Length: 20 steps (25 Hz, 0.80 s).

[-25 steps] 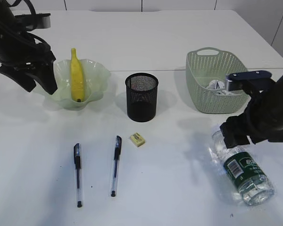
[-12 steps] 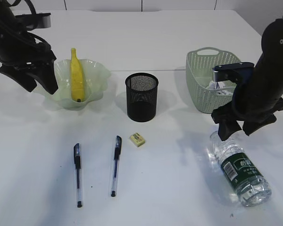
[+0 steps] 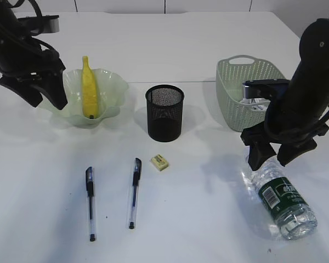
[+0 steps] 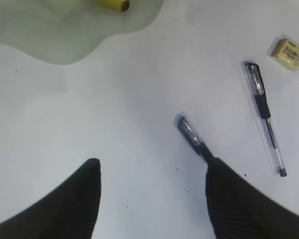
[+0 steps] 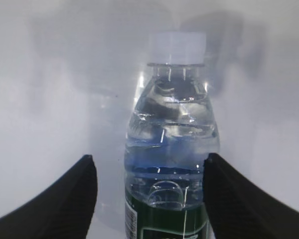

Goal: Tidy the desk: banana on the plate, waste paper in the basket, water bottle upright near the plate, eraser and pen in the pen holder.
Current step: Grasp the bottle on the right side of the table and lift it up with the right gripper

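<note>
- Your left gripper (image 3: 44,98) hangs at the far left, just left of the plate (image 3: 112,87); its jaws stand well apart with nothing between them.
- The banana (image 3: 89,87) already lies in the plate, dark tip toward you.
- Two pens lie on the desk (image 3: 197,219) in front: the left pen (image 3: 90,203) and the right pen (image 3: 134,192), roughly parallel, with the eraser (image 3: 159,162) just right of them.
- The pen holder (image 3: 164,112) stands upright behind the eraser.
- The basket (image 3: 238,96) sits far right; you can see waste paper (image 3: 253,102) inside.
- Your right gripper (image 3: 270,159) is spread wide, hovering above the cap end of the water bottle (image 3: 279,200), which lies on its side; the fingers (image 5: 229,199) are not yet down either side of it.
</note>
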### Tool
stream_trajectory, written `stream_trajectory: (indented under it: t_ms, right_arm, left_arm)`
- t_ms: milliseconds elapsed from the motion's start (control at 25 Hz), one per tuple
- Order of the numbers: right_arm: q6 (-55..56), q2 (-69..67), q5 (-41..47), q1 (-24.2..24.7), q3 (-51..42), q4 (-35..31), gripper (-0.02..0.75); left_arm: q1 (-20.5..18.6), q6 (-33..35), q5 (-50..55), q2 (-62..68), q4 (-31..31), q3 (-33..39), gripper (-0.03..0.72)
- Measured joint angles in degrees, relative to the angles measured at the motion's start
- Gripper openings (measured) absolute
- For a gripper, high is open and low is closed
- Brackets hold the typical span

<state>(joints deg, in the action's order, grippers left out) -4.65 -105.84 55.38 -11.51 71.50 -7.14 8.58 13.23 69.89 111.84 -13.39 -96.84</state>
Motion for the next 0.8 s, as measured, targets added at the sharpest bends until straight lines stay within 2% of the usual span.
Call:
stream_trajectory:
  t_ms: [520, 800]
  right_arm:
    - [-0.64, -1.66, 0.22, 0.0, 0.12, -0.12, 0.496]
    - [-1.0, -4.12, 0.26, 0.0, 3.17, 1.15, 0.496]
  left_arm:
    - [0.0, 0.0, 0.0, 0.0, -0.65, 0.0, 0.465]
    - [0.0, 0.0, 0.0, 0.0, -0.79, 0.0, 0.465]
